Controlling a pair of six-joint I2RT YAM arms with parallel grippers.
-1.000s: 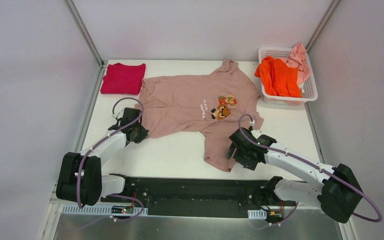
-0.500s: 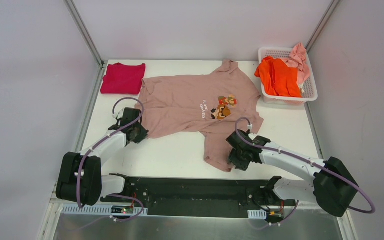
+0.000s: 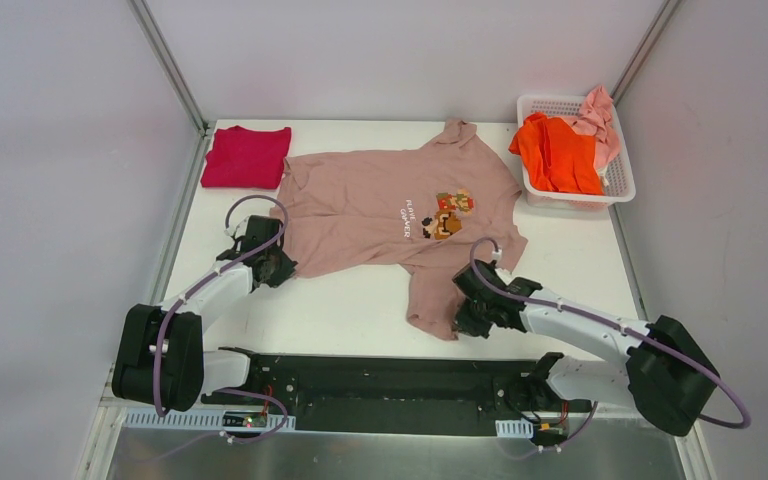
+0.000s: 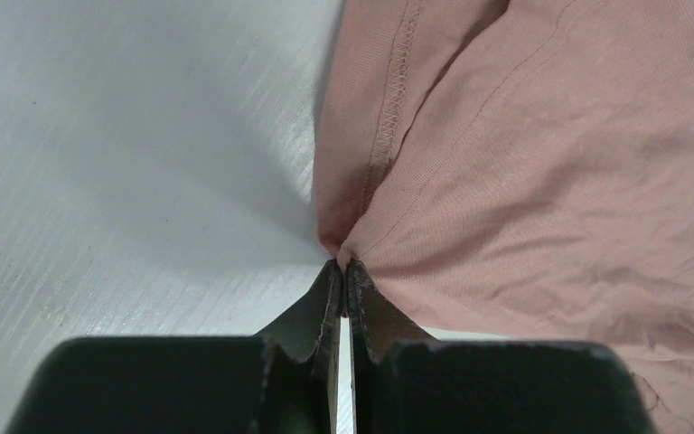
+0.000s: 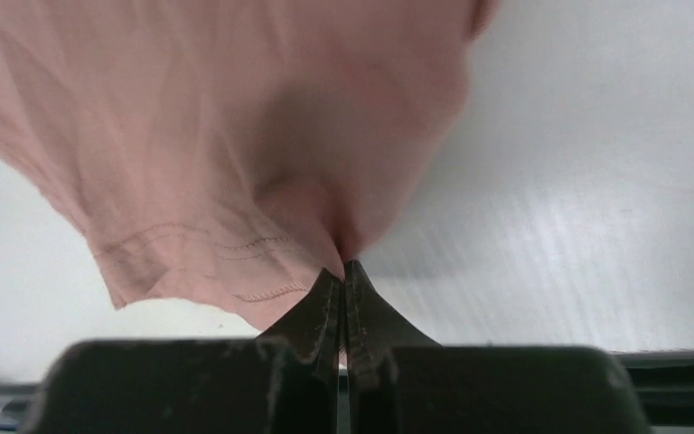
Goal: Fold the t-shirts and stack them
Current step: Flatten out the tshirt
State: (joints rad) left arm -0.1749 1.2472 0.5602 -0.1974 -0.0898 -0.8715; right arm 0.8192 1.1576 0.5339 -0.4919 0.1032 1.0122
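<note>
A large dusty-pink beige t-shirt [image 3: 380,205] with a small print lies spread across the middle of the table. My left gripper [image 3: 278,268] is shut on its near-left hem corner [image 4: 343,246]. My right gripper [image 3: 460,322] is shut on the near edge of the shirt's right sleeve [image 5: 348,249], close to its stitched hem. A crimson-magenta t-shirt [image 3: 247,156] lies folded at the back left. A bright orange t-shirt [image 3: 557,152] and a pale pink t-shirt [image 3: 599,118] hang out of the basket.
A white lattice basket [image 3: 615,190] stands at the back right corner. The white table [image 3: 360,305] is walled on the left, back and right. A black rail [image 3: 380,375] carrying both arm bases runs along the near edge.
My right gripper has moved left onto the sleeve's near edge and closed on it. The left gripper has kept its hold and has not moved.
</note>
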